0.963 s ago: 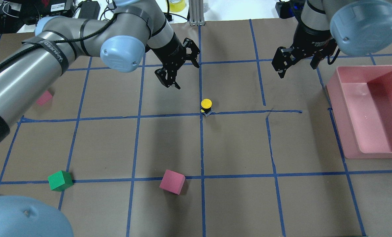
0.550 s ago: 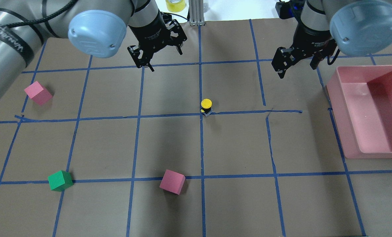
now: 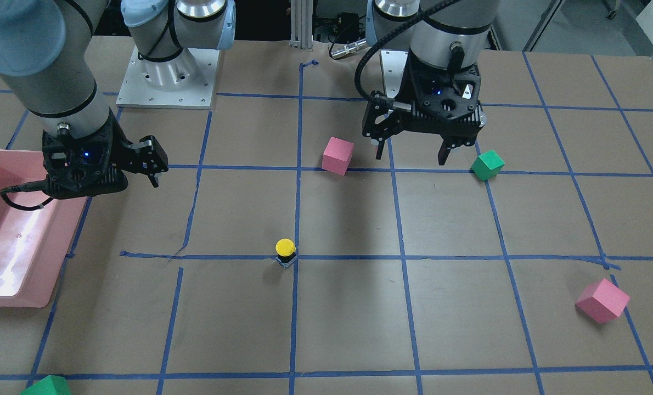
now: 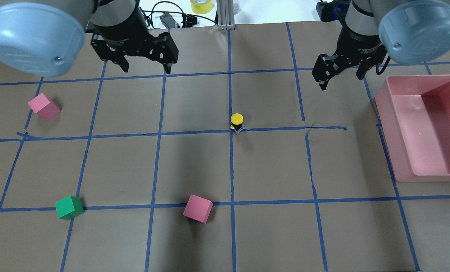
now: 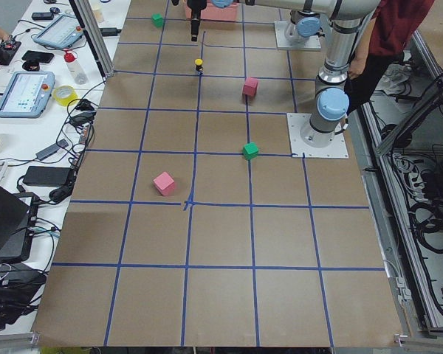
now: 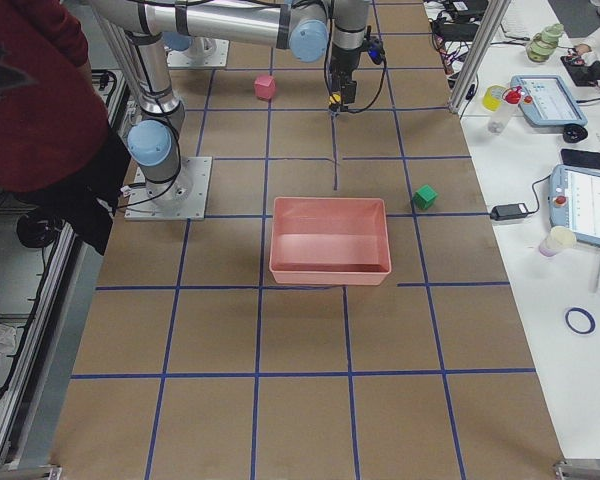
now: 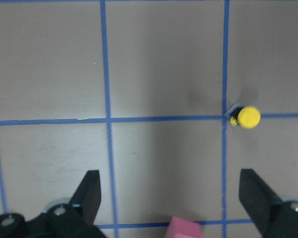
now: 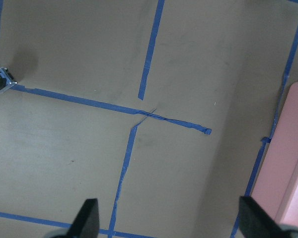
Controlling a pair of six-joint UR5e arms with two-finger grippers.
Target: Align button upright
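The button (image 4: 237,122) stands upright, yellow cap on top, at a blue tape crossing in the middle of the table. It also shows in the front view (image 3: 285,252) and the left wrist view (image 7: 248,117). My left gripper (image 4: 147,68) is open and empty, hanging above the table well to the far left of the button. In the left wrist view its fingers (image 7: 89,193) spread wide. My right gripper (image 4: 340,79) is open and empty, above the table to the far right of the button. The button's base peeks in at the right wrist view's left edge (image 8: 1,79).
A pink bin (image 4: 399,113) stands at the right edge. A pink cube (image 4: 43,107) lies at the left, another pink cube (image 4: 197,208) near the front middle, and a green cube (image 4: 69,207) at the front left. A second green cube (image 3: 46,387) sits at the far side.
My left arm has drawn back from near the button to the far left and its wrist has turned. The button and my right arm have not moved.
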